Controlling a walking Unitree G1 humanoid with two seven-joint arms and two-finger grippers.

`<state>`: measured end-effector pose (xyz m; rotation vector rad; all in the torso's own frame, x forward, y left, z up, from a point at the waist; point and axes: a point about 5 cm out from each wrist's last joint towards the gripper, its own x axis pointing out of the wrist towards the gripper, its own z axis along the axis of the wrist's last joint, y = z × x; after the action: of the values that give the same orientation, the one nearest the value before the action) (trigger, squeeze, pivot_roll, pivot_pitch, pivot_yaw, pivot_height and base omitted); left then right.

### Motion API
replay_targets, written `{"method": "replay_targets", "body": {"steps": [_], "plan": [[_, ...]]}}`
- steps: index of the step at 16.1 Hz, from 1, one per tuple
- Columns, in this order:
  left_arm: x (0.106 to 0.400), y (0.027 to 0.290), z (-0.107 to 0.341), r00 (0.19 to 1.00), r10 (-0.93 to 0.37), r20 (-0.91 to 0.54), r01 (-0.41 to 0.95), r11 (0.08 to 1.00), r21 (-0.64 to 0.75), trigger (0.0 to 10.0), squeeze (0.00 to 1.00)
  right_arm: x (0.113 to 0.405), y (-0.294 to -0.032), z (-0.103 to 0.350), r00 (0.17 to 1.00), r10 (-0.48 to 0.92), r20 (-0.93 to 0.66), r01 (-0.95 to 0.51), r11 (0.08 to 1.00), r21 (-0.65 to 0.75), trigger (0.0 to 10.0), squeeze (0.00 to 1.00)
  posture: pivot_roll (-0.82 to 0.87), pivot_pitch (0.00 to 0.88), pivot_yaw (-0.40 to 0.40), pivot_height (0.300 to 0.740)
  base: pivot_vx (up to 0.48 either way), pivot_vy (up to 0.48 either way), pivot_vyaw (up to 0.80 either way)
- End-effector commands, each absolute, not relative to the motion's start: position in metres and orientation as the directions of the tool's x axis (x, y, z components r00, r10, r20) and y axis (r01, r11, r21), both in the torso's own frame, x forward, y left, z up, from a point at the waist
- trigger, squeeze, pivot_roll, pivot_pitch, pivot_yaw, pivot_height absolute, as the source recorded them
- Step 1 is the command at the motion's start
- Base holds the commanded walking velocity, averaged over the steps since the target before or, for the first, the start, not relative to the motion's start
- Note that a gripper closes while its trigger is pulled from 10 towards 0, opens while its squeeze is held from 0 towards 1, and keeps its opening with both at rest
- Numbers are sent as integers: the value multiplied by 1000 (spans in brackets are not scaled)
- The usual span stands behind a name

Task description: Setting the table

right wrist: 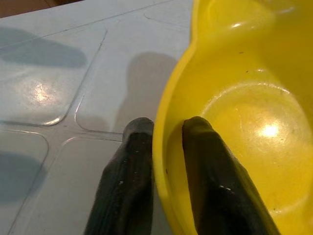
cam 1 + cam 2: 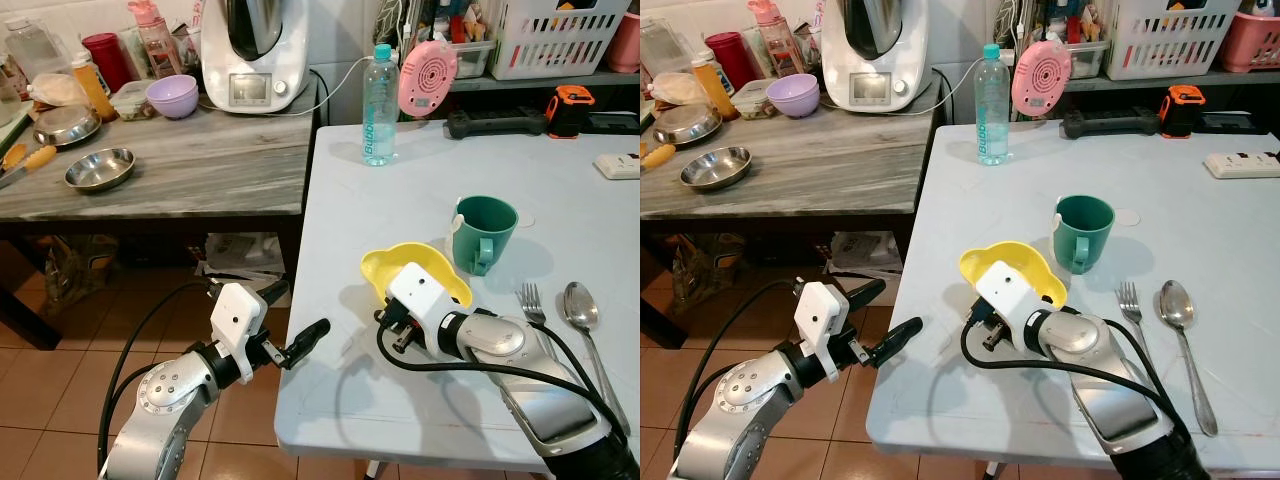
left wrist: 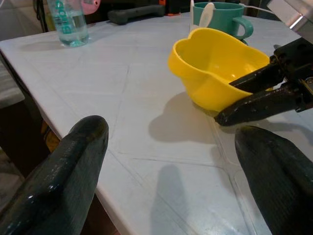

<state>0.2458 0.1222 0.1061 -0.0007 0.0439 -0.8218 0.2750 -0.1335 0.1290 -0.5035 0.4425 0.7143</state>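
Observation:
A yellow bowl (image 2: 397,262) with a wavy rim hangs tilted just above the white table (image 2: 400,190), near its front left part. My right gripper (image 1: 165,128) is shut on the bowl's near rim (image 1: 161,147), one finger inside and one outside. Behind the bowl stands a green mug (image 2: 484,232). A fork (image 2: 530,303) and a spoon (image 2: 582,310) lie side by side to the right of the bowl. My left gripper (image 2: 295,318) is open and empty, a little above the table's left edge, pointing towards the bowl (image 3: 210,63).
A water bottle (image 2: 379,105), a pink round device (image 2: 428,76), a black tool (image 2: 495,122) and a power strip (image 2: 617,165) stand along the table's back. The wooden counter (image 2: 200,170) to the left holds steel bowls (image 2: 99,168), a purple bowl (image 2: 172,96) and a kitchen machine (image 2: 252,55).

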Motion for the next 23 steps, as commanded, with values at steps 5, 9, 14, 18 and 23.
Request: {"method": "replay_targets", "body": {"steps": [5,9,14,18,23], "plan": [[247,124,107,675,-736,-49,737,676,-7,10000,0,275,-136,133,684,501,-530,-702,650,-292,0,0,-95,0,102,740,0,0,0],[246,124,109,656,-754,-41,754,657,-19,10000,0,275,-135,134,694,508,-510,-694,660,-288,0,0,-94,0,97,740,0,0,0],[263,135,102,759,-648,-65,648,762,-26,10000,0,286,-128,154,796,504,-334,-598,737,-315,0,0,-101,0,94,740,0,0,0],[289,165,100,918,-391,-69,392,920,-5,10000,0,289,-120,170,854,489,-180,-521,794,-313,0,0,-106,0,94,740,0,0,0],[302,178,99,980,-193,-51,193,981,-12,10000,0,283,-120,171,927,374,-29,-370,899,-234,10000,0,-100,0,82,740,0,0,0]]}}
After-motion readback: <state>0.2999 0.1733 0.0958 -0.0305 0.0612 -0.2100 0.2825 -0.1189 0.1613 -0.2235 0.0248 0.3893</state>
